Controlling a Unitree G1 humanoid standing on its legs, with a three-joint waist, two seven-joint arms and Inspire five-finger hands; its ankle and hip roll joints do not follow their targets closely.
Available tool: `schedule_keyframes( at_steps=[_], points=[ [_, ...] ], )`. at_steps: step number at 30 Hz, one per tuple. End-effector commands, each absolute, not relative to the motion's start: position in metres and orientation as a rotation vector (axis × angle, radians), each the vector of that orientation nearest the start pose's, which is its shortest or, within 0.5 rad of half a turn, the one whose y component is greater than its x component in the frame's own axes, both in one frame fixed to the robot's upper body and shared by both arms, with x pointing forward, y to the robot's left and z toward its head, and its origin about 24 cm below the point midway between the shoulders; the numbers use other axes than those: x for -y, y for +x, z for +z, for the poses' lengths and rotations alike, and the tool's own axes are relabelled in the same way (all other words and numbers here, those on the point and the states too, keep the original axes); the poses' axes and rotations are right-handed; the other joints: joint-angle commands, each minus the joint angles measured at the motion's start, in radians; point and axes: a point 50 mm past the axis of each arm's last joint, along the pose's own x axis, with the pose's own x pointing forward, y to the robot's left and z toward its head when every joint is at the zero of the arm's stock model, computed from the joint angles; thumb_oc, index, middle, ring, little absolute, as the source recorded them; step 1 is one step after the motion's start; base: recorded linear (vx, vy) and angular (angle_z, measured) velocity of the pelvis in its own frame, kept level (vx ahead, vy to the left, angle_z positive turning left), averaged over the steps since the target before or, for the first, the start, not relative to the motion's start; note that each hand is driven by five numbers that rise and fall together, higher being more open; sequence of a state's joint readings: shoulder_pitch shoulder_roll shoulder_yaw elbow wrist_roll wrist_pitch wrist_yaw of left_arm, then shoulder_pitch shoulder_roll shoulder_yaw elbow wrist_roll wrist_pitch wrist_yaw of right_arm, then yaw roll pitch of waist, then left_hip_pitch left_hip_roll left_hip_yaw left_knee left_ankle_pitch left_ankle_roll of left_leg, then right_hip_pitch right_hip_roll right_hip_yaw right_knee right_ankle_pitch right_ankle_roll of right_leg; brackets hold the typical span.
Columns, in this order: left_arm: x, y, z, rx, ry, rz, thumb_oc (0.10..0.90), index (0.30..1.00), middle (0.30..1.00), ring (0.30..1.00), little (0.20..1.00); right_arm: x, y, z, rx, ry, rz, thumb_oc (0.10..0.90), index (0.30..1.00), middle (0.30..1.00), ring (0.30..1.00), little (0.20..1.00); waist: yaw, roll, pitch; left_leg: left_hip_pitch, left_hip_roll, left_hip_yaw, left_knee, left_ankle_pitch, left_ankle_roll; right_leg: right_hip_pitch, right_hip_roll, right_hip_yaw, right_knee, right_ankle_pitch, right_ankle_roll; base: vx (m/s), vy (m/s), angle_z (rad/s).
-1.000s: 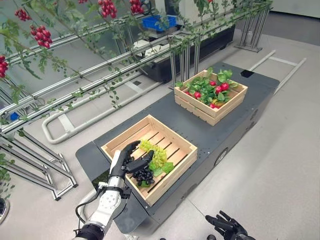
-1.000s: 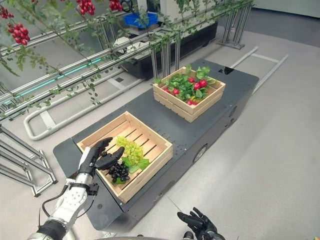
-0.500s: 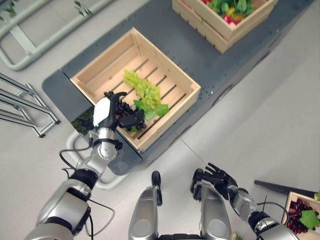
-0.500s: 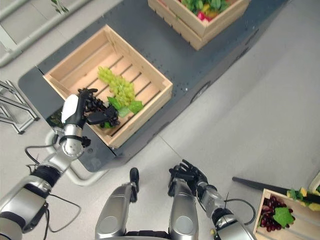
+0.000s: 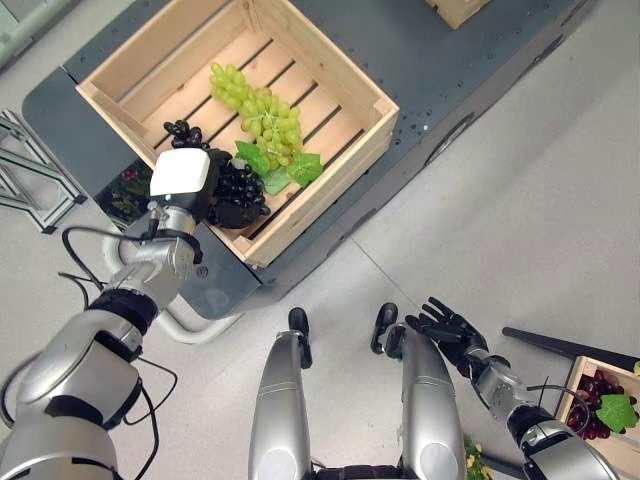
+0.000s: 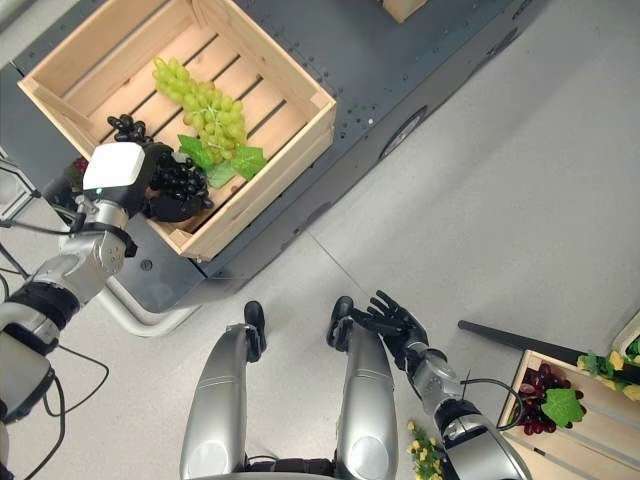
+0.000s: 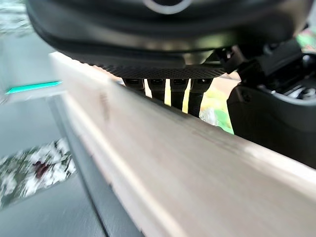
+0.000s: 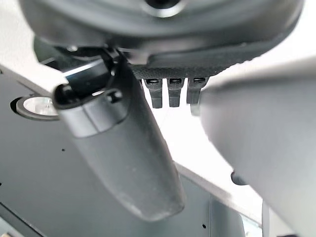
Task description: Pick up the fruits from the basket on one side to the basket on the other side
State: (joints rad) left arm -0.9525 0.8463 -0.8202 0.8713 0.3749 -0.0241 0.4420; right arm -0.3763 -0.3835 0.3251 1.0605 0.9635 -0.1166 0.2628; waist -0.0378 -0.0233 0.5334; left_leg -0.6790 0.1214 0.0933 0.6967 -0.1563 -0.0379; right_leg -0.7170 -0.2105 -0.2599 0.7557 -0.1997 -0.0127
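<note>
L hand (image 5: 182, 178) at near-left corner of crate (image 5: 330, 55), fingers open around dark grapes (image 5: 238, 190). Green grapes (image 5: 256, 103) lie mid-crate w/ leaves. R hand (image 5: 452, 333) low at right, fingers spread, released. 2nd crate (image 6: 590, 428) w/ red grapes on floor, far right.

Camera: we have tipped our head further down since a second ago, so the whole scene has shifted; that is no move of the things.
Left hand (image 5: 182, 178): a second ago we had it open above the dark grapes (image 5: 238, 190); now it sits in the upper left of the frame, its fingers still open around that bunch at the near corner of the wooden crate (image 5: 330, 165).
Right hand (image 5: 452, 333): half a second ago it sat against our side; now we hold it a little further out, fingers spread, lower right of the frame.
</note>
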Motion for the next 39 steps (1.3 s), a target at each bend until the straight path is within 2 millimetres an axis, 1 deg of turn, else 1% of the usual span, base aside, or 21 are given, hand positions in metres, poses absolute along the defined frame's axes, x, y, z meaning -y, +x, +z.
schedule_keyframes(
  at_steps=[1,2,4,9,11,12,14,21,24,30,32,34,36,39],
  points=[
    [-0.294,0.373,0.241,0.322,1.749,0.436,0.8,0.9,0.9,0.9,0.9,0.254,0.262,-0.058,-0.449,0.462,-0.075,0.8,0.9,0.9,0.9,0.9,-0.002,0.011,-0.013,0.024,-0.014,0.076,-0.023,-0.044,0.059,0.081,0.029,0.033,-0.006,-0.058,-0.005,0.0,0.0,0.0],
    [-0.294,0.374,0.244,0.319,1.78,0.428,0.8,0.9,0.9,0.9,0.9,0.254,0.262,-0.057,-0.447,0.462,-0.073,0.8,0.9,0.9,0.9,0.9,-0.002,0.011,-0.013,0.02,-0.013,0.077,-0.021,-0.044,0.059,0.077,0.029,0.033,-0.005,-0.058,-0.004,0.0,0.0,0.0],
    [-0.288,0.374,0.253,0.322,1.915,0.379,0.8,0.9,0.9,0.9,0.9,0.255,0.263,-0.055,-0.436,0.466,-0.067,0.8,0.9,0.9,0.9,0.9,-0.003,0.014,-0.013,0.007,-0.014,0.077,-0.018,-0.043,0.057,0.063,0.028,0.033,-0.004,-0.053,-0.002,-0.02,0.017,0.03],
    [-0.276,0.374,0.273,0.309,2.097,0.299,0.8,0.9,0.9,0.9,0.9,0.256,0.267,-0.05,-0.42,0.463,-0.052,0.8,0.9,0.9,0.9,0.9,-0.003,0.021,-0.013,-0.007,-0.014,0.078,-0.018,-0.044,0.058,0.047,0.021,0.028,-0.009,-0.043,0.004,0.0,0.003,0.01],
    [-0.272,0.374,0.283,0.278,2.193,0.263,0.8,0.9,0.9,0.9,0.9,0.258,0.268,-0.048,-0.417,0.461,-0.053,0.8,0.9,0.9,0.9,0.9,-0.002,0.022,-0.013,-0.013,-0.012,0.08,-0.019,-0.043,0.058,0.04,0.017,0.026,-0.013,-0.037,0.008,0.0,0.0,0.0],
    [-0.272,0.374,0.284,0.272,2.203,0.261,0.8,0.9,0.9,0.9,0.9,0.259,0.268,-0.048,-0.417,0.462,-0.054,0.8,0.9,0.9,0.9,0.9,-0.002,0.021,-0.013,-0.013,-0.012,0.08,-0.02,-0.043,0.058,0.039,0.017,0.025,-0.013,-0.036,0.008,0.0,0.0,0.0],
    [-0.271,0.374,0.294,0.205,2.268,0.256,0.8,0.9,0.9,0.9,0.9,0.26,0.269,-0.047,-0.417,0.463,-0.058,0.8,0.9,0.9,0.9,0.9,0.001,0.021,-0.013,-0.021,-0.012,0.079,-0.024,-0.041,0.057,0.031,0.013,0.022,-0.017,-0.029,0.014,0.0,0.0,0.0],
    [-0.274,0.373,0.31,0.025,2.217,0.254,0.8,0.9,0.9,0.9,0.9,0.262,0.267,-0.05,-0.429,0.472,-0.063,0.8,0.9,0.9,0.9,0.9,0.009,0.01,-0.013,-0.027,-0.014,0.081,-0.043,-0.035,0.059,0.022,0.009,0.013,-0.034,-0.012,0.024,0.0,-0.002,0.02],
    [-0.28,0.37,0.316,-0.056,2.199,0.27,0.8,0.9,0.9,0.9,0.9,0.264,0.262,-0.052,-0.431,0.478,-0.068,0.8,0.9,0.9,0.9,0.9,0.013,0.008,-0.013,-0.029,-0.015,0.08,-0.051,-0.034,0.062,0.019,0.006,0.01,-0.041,-0.005,0.029,0.0,-0.001,0.03],
    [-0.293,0.365,0.325,-0.228,2.161,0.319,0.8,0.9,0.9,0.9,0.9,0.264,0.26,-0.054,-0.431,0.486,-0.059,0.8,0.9,0.9,0.9,0.9,0.02,0.005,-0.013,-0.036,-0.018,0.078,-0.056,-0.034,0.065,0.014,0.003,0.002,-0.046,0.002,0.034,0.0,0.002,0.03],
    [-0.297,0.364,0.326,-0.305,2.169,0.328,0.8,0.9,0.9,0.9,0.9,0.262,0.261,-0.053,-0.427,0.492,-0.056,0.8,0.9,0.9,0.9,0.9,0.022,0.003,-0.013,-0.038,-0.021,0.075,-0.061,-0.032,0.067,0.014,0.004,-0.001,-0.053,0.006,0.035,0.01,0.003,0.04],
    [-0.297,0.364,0.327,-0.321,2.186,0.331,0.8,0.9,0.9,0.9,0.9,0.261,0.262,-0.053,-0.424,0.497,-0.055,0.8,0.9,0.9,0.9,0.9,0.023,0.001,-0.013,-0.042,-0.022,0.073,-0.062,-0.03,0.067,0.012,0.005,-0.003,-0.055,0.009,0.035,0.0,0.001,0.03],
    [-0.3,0.365,0.325,-0.34,2.223,0.327,0.8,0.9,0.9,0.9,0.9,0.259,0.264,-0.051,-0.417,0.504,-0.05,0.8,0.9,0.9,0.9,0.9,0.023,-0.003,-0.013,-0.048,-0.022,0.071,-0.063,-0.027,0.066,0.008,0.005,-0.007,-0.058,0.013,0.036,0.0,0.0,0.0],
    [-0.298,0.368,0.319,-0.335,2.262,0.303,0.8,0.9,0.9,0.9,0.9,0.256,0.268,-0.048,-0.393,0.522,-0.043,0.8,0.9,0.9,0.9,0.9,0.02,-0.009,-0.013,-0.065,-0.022,0.067,-0.064,-0.026,0.066,-0.01,0.004,-0.008,-0.059,0.019,0.038,0.0,0.0,0.0]
  ],
)
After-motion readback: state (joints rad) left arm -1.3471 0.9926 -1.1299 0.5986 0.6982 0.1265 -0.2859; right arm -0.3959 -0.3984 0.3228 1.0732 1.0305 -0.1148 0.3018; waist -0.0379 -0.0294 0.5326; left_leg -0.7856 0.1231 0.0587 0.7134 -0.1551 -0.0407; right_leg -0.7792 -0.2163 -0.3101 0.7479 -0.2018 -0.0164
